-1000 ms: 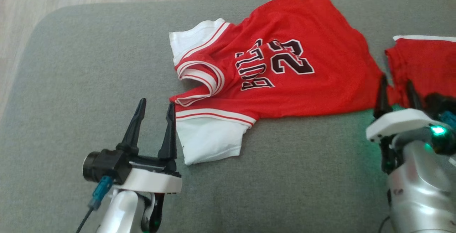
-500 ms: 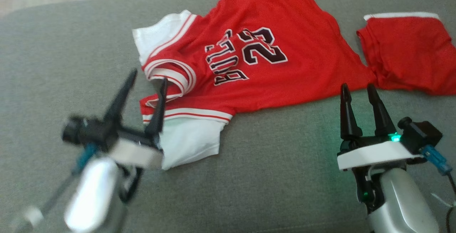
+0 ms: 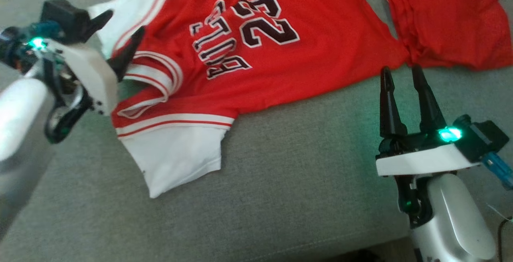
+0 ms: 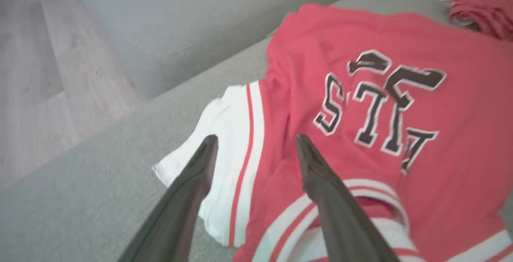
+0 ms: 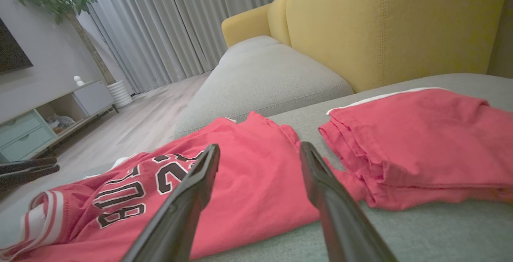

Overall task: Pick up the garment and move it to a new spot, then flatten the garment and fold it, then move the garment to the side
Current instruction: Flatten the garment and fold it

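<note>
Red number-23 jersey (image 3: pixel 320 61) lies rumpled at the collar on a grey sofa cushion (image 3: pixel 300 182); the left tool (image 3: pixel 125 21), open and empty, has swung over its far white sleeve, and the right tool (image 3: pixel 401 69), also open, has drawn back from the hem, likely readying the flattening.

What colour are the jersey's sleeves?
White with red-striped trim, on the red jersey; the near sleeve shows best in the head view.

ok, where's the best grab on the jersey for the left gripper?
Pinch the farther white sleeve at the jersey's left end, coming in from the left: its hem lies free and flat on the cushion, and the open left gripper is lined up over it.
</note>
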Available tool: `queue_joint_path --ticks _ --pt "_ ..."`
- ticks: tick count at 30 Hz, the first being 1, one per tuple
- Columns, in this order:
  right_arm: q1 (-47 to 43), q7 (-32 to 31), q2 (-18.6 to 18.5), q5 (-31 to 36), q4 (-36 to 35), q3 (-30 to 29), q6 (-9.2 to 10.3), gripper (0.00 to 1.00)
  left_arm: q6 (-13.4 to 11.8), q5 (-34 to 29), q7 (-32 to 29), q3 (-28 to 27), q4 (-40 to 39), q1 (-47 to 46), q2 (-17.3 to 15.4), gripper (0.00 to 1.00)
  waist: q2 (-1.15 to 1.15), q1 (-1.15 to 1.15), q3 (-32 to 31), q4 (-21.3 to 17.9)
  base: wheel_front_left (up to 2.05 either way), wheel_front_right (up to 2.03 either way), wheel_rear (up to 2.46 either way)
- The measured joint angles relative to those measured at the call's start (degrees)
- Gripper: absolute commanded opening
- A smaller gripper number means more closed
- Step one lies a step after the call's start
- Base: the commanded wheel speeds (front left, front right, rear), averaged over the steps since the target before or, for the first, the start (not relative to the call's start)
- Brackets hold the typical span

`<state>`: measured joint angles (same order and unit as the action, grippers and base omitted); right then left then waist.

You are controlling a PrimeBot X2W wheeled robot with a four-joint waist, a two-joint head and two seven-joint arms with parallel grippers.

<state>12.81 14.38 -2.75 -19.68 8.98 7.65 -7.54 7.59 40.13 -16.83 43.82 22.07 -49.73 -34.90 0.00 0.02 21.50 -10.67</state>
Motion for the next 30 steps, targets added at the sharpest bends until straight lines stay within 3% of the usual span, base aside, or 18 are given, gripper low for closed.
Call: queue_joint_path --ticks 5,11,12,13,14,17,20,30 --pt "0.1 0.0 0.0 -0.6 -1.0 1.1 0.0 1.0 0.0 7.4 -4.2 6.5 2.8 -3.0 -4.6 1.0 0.0 -0.01 2.8 -2.5 0.0 0.0 0.0" --pt "0.7 0.0 0.0 -1.8 -2.3 1.7 0.0 1.0 0.0 11.2 -5.4 12.0 5.5 -7.4 -6.8 1.0 0.0 -0.01 5.3 -4.6 0.0 0.0 0.0" --pt "0.7 0.0 0.0 -2.0 -2.4 1.8 0.0 1.0 0.0 12.1 -5.8 12.6 5.5 -8.1 -7.2 0.73 0.0 -0.01 5.5 -4.9 0.0 0.0 0.0" --pt "0.7 0.0 0.0 -2.0 -2.5 1.8 0.0 1.0 0.0 12.4 -5.8 13.7 5.5 -8.9 -7.6 0.16 0.0 -0.01 5.7 -5.2 0.0 0.0 0.0" --pt "0.7 0.0 0.0 -2.0 -2.5 1.8 0.0 1.0 0.0 12.4 -5.8 13.7 5.5 -8.9 -7.6 0.0 0.0 -0.01 5.7 -5.2 0.0 0.0 0.0" --pt "0.7 0.0 0.0 -2.1 -2.7 1.8 0.0 1.0 0.0 11.7 -3.6 16.1 6.4 -11.0 -8.4 0.0 0.0 -0.01 6.2 -5.7 0.0 0.0 0.0" --pt "0.7 0.0 0.0 -2.4 -2.7 1.8 0.0 1.0 -0.5 6.9 2.9 16.3 11.4 -12.9 -8.4 0.0 0.0 -0.01 6.3 -5.9 0.0 0.0 0.0" --pt "0.8 0.0 0.0 -2.4 -2.7 2.2 0.0 1.0 -8.3 -3.8 21.4 15.1 24.7 -25.0 -5.0 0.0 0.0 -0.01 7.1 -6.0 0.0 0.0 0.0"
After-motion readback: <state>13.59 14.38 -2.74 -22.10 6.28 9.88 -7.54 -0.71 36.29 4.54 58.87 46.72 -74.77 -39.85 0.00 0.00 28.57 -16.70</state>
